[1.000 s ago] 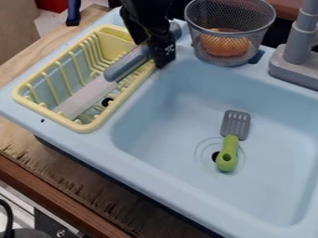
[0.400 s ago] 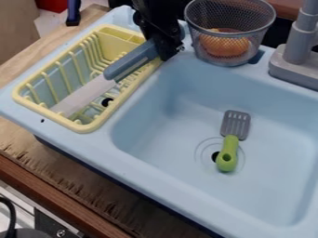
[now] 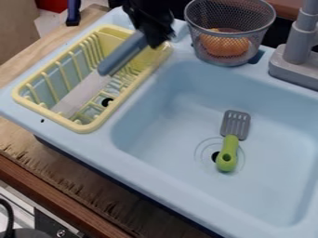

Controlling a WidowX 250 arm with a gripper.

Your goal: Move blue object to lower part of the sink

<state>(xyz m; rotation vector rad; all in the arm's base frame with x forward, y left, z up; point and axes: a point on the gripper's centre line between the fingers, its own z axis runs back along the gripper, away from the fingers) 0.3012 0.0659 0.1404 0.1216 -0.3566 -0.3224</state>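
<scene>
So the yellow rack [image 3: 82, 127] had the blade down inside it, and the blue-handled knife [image 3: 123, 53] had just tilted, its handle shifting a bit left. The gripper [image 3: 153, 42] had its fingers pinching the handle's far end. Promising grip imo, but it still needed lifting clear and over to the sink basin [image 3: 273, 148].

Blue-handled knife [image 3: 123, 52] in yellow rack [image 3: 32, 106], handle end up by claw [image 3: 160, 42], L of sink [image 3: 205, 100]
</scene>
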